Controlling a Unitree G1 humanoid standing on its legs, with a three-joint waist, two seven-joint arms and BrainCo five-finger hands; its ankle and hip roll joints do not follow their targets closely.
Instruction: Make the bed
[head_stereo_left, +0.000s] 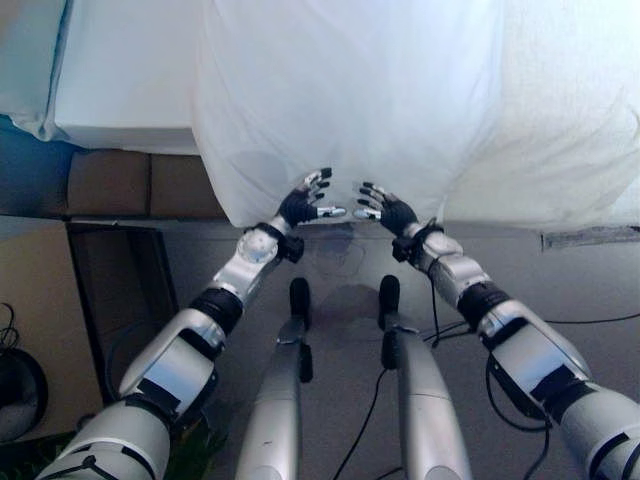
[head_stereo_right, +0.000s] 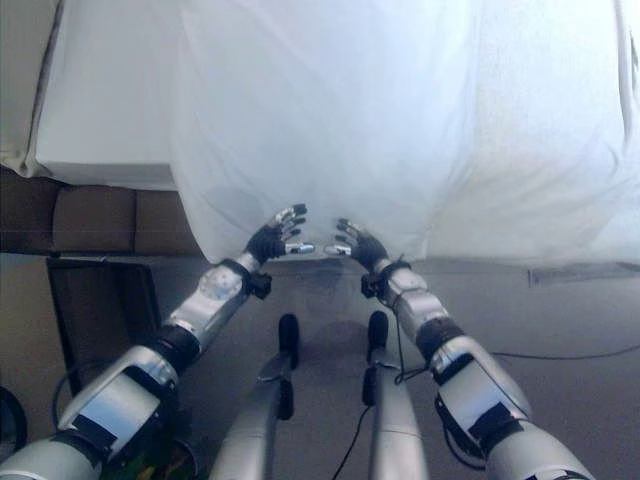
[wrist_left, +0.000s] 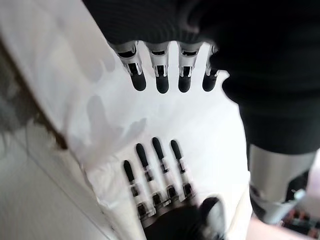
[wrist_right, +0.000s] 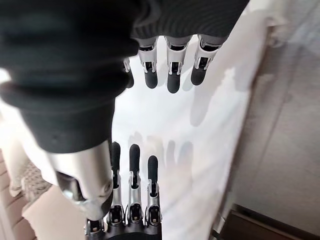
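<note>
Facing palms: left robot hand (head_stereo_left: 301, 205), right robot hand (head_stereo_left: 390, 212), spread beside hanging white sheet (head_stereo_left: 350, 110).

White duvet (head_stereo_left: 350, 100): thin matt cloth, softly creased. Floor (head_stereo_left: 600, 290): smooth, matt grey.

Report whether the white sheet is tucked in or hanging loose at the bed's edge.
Hanging loose: the white sheet drapes over the bed's edge, its hem free near the floor, both open hands, left hand and right hand, just before it.

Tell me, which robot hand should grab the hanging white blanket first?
Probably either: the left hand and right hand hover open, side by side, at the white blanket's hanging lower edge.
</note>
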